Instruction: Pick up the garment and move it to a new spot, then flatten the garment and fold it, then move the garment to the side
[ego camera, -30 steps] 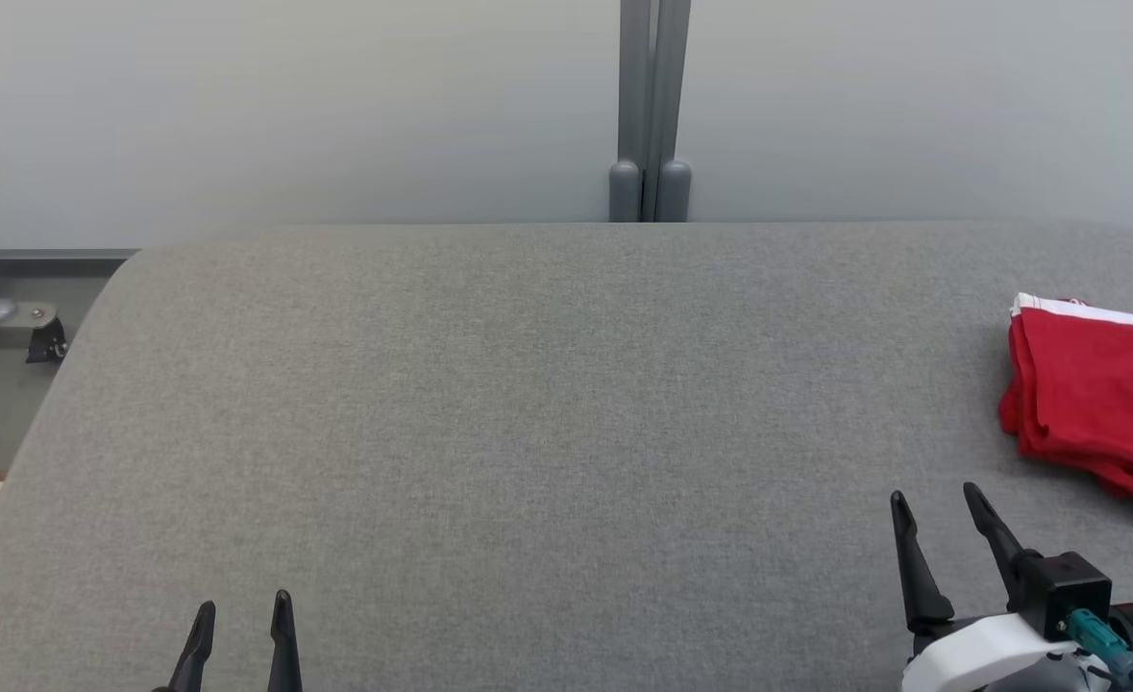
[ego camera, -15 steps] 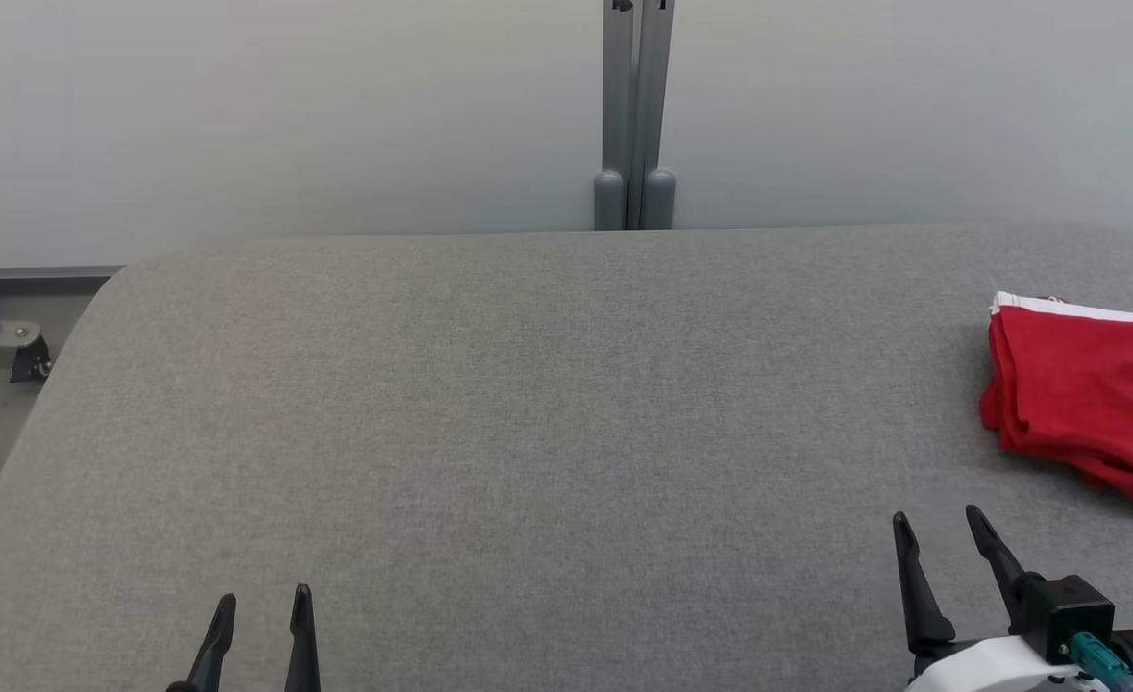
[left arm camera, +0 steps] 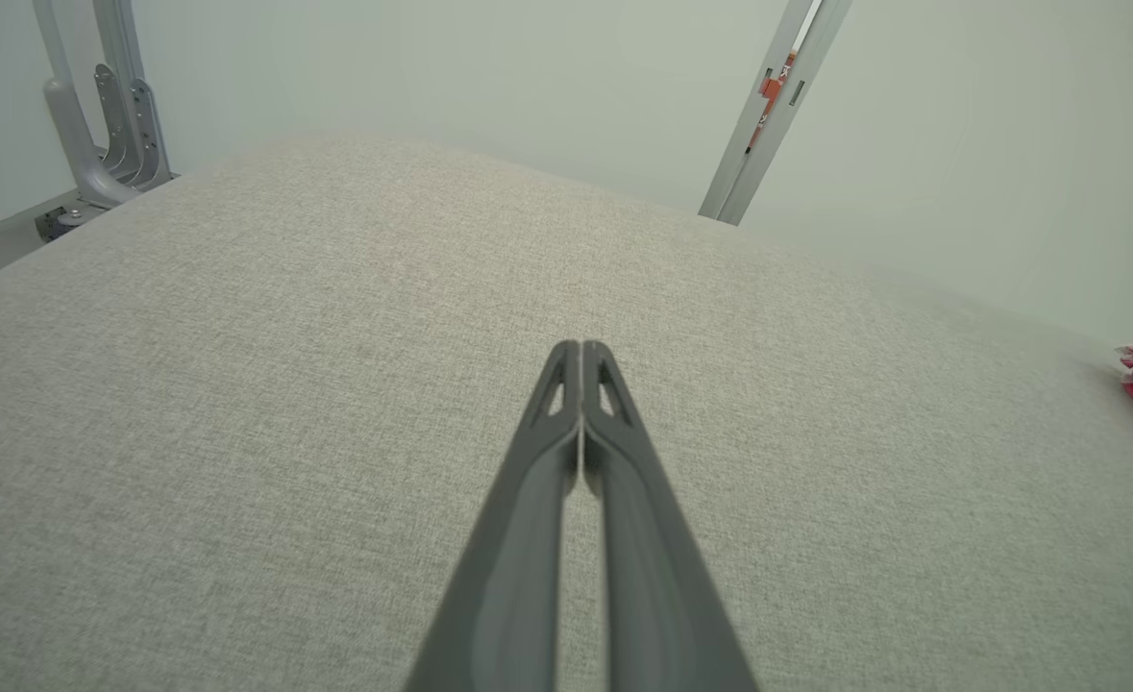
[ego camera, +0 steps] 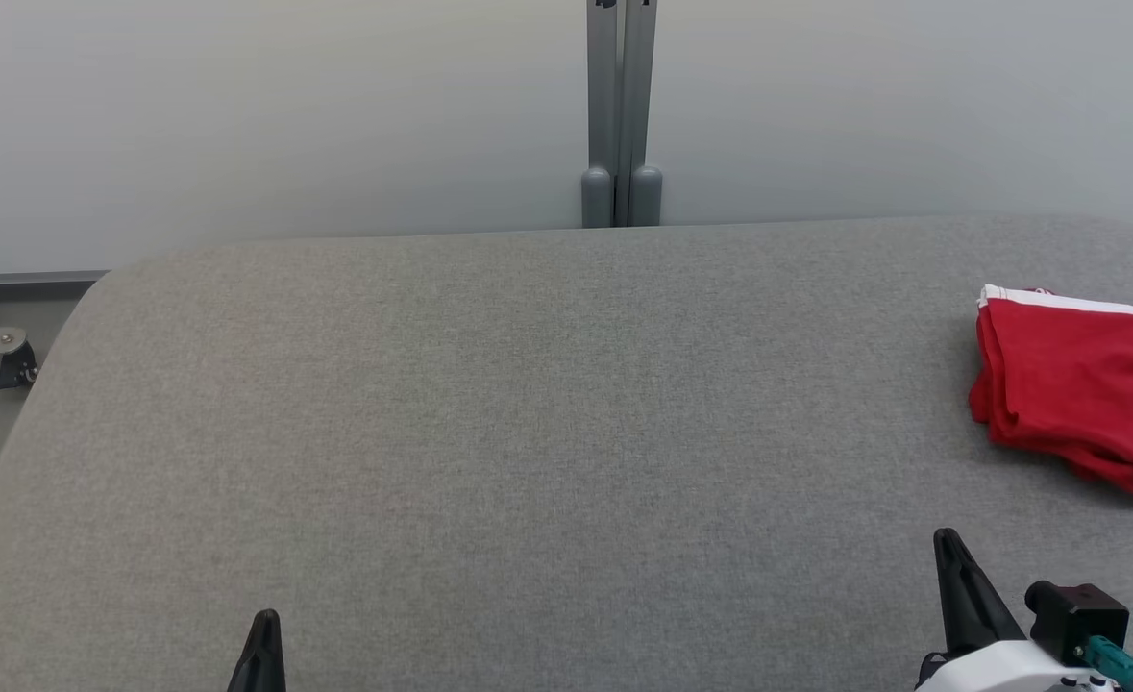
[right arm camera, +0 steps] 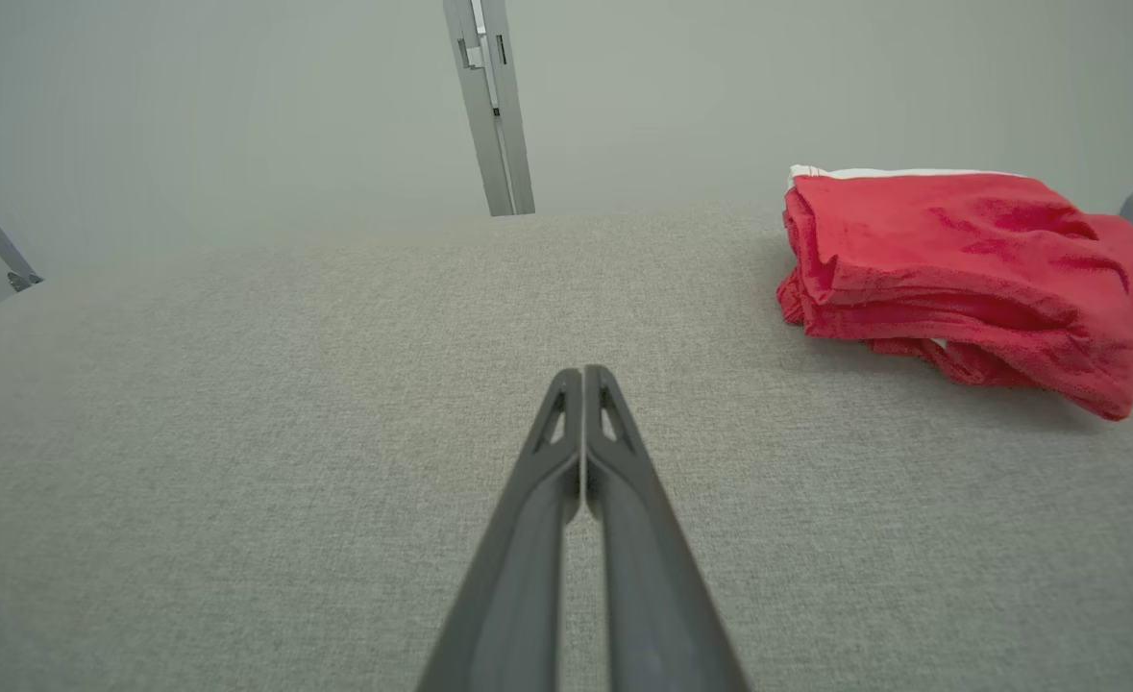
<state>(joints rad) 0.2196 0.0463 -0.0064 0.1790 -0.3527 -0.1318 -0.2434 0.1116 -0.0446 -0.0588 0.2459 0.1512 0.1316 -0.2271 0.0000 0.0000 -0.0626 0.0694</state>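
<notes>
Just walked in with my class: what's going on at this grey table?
Nothing is being handled right now. The red garment lies folded in a stack at the right side of the grey table. The robot's left gripper and right gripper sit near the front edge, shut and empty, both apart from the garment. The folding and moving aside look done.

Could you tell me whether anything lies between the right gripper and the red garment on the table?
Nothing visible does. The right gripper, jaws shut, points along the grey table. The folded red garment lies ahead and to its right, apart from the fingers, with just tabletop fabric between them.
</notes>
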